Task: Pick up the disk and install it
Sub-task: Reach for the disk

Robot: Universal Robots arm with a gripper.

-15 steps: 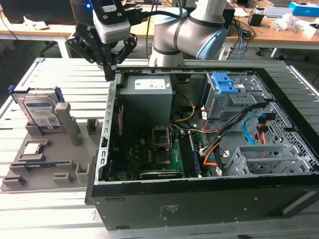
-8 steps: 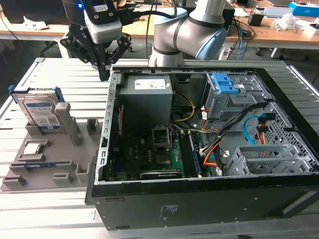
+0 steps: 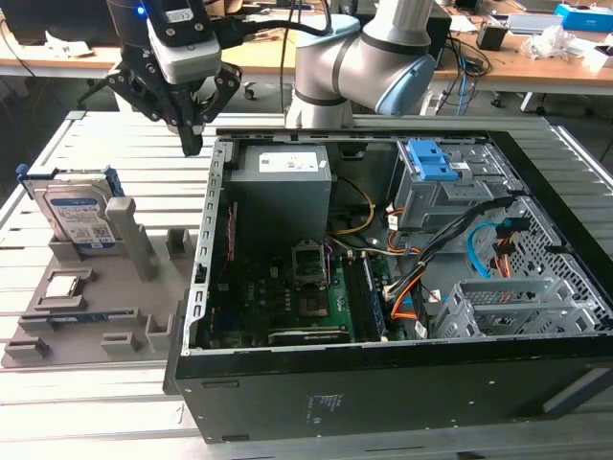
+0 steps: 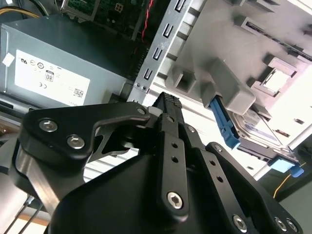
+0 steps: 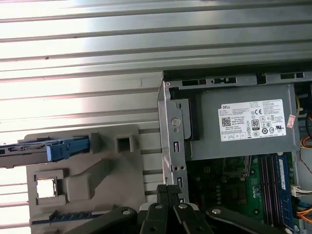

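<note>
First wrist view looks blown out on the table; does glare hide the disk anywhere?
First wrist view: glare whitens the table slats, but the disk shows a clear blue edge. Exterior view: even light, the disk stands plainly visible. Second wrist view: the dark tool is shadowed against a holder washed out at its far side.

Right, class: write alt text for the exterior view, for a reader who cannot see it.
The robot's hand, shut and holding nothing, hangs over the slatted table beside a corner of the open computer case. At the exterior view's left, the disk stands on edge in a grey tray, untouched, with a small square chip lying in the same tray.
</note>
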